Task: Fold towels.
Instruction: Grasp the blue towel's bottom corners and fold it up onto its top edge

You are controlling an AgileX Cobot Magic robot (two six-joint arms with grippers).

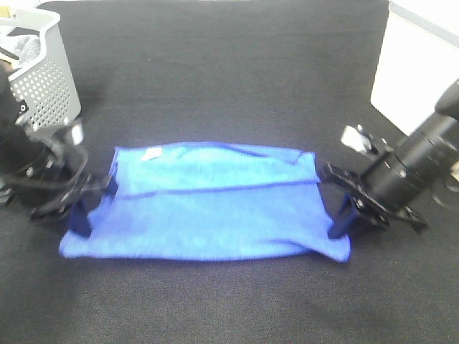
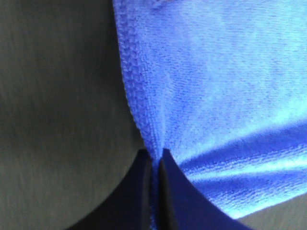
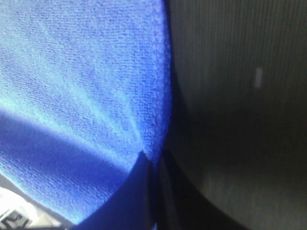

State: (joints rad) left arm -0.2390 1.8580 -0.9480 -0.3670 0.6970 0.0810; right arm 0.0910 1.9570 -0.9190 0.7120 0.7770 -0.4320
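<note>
Left wrist view shows the left gripper [image 2: 154, 162] closed on the side hem of the blue towel [image 2: 216, 96]; the two dark fingers meet, and the cloth pulls into small creases toward them. Right wrist view shows the same for the right gripper [image 3: 154, 160]: its jaws are pressed together on the opposite stitched edge.

From the high camera, the towel lies spread on the dark table [image 1: 229, 72], stretched between the two grippers, one at each short side. A darker hem line runs across its middle, so one layer is lying over another. A small white tag [image 1: 152, 153] sits near the far left corner. Whether the pinched edges are lifted off the table, I cannot tell.

A perforated grey basket [image 1: 43, 79] stands at the far left, and a white object [image 1: 412, 72] at the far right, both well apart from the towel.
</note>
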